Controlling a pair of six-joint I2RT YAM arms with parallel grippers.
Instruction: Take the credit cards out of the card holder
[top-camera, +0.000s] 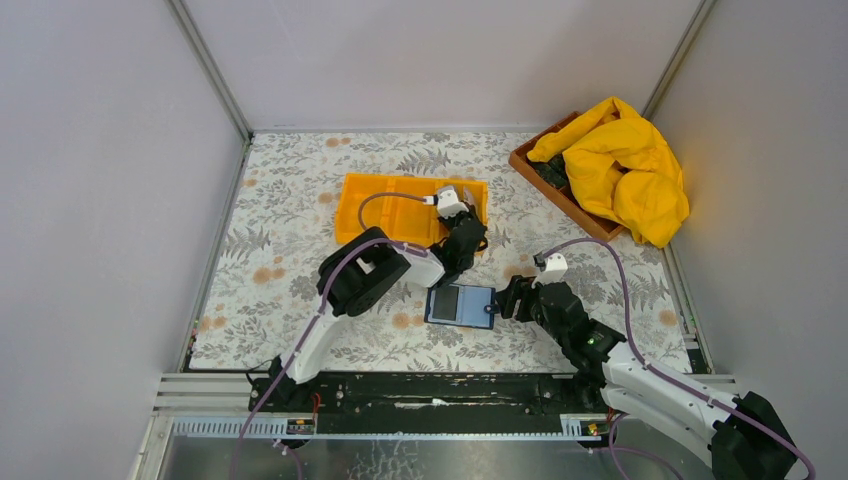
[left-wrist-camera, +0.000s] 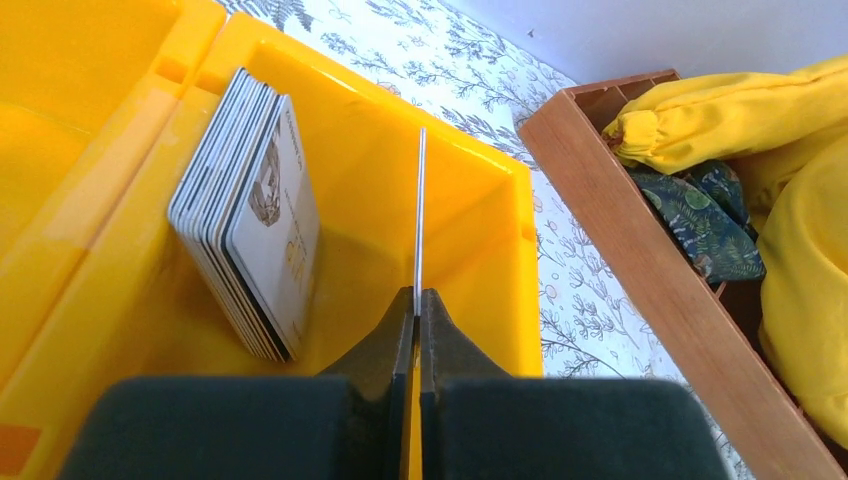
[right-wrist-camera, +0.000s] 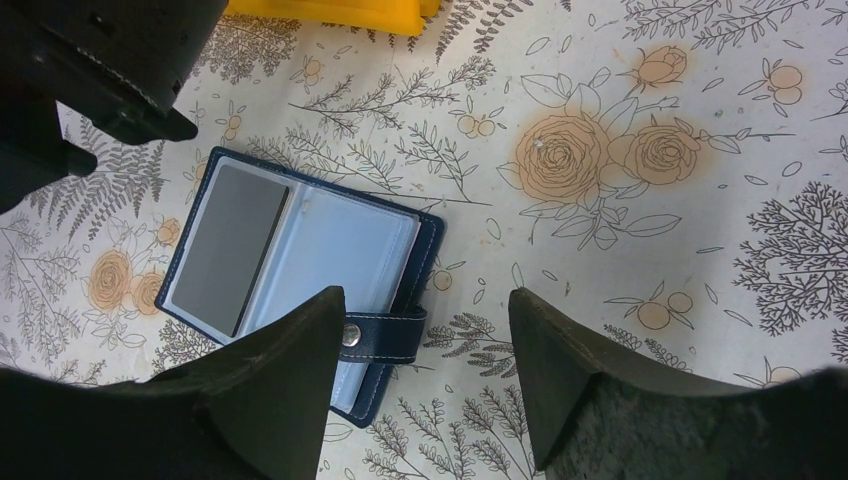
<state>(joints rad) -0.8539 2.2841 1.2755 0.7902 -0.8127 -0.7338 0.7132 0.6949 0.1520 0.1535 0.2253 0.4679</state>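
Note:
The card holder (top-camera: 460, 305) lies open on the flowered table, dark blue with pale sleeves (right-wrist-camera: 340, 245). One grey credit card (right-wrist-camera: 225, 245) sits in its left sleeve. My right gripper (right-wrist-camera: 428, 305) hovers open over the holder's right edge and its snap strap (right-wrist-camera: 385, 335), touching nothing. My left gripper (left-wrist-camera: 417, 300) is shut on a thin credit card (left-wrist-camera: 420, 210), seen edge-on and upright. It holds the card over the right compartment of the yellow tray (left-wrist-camera: 480, 200). Several credit cards (left-wrist-camera: 255, 215) lean stacked against that compartment's left divider.
A wooden box (top-camera: 540, 175) at the back right holds a yellow cloth (top-camera: 620, 165) and a dark patterned fabric (left-wrist-camera: 700, 220). The yellow tray (top-camera: 380, 205) sits at mid-back. Grey walls close in the table on three sides.

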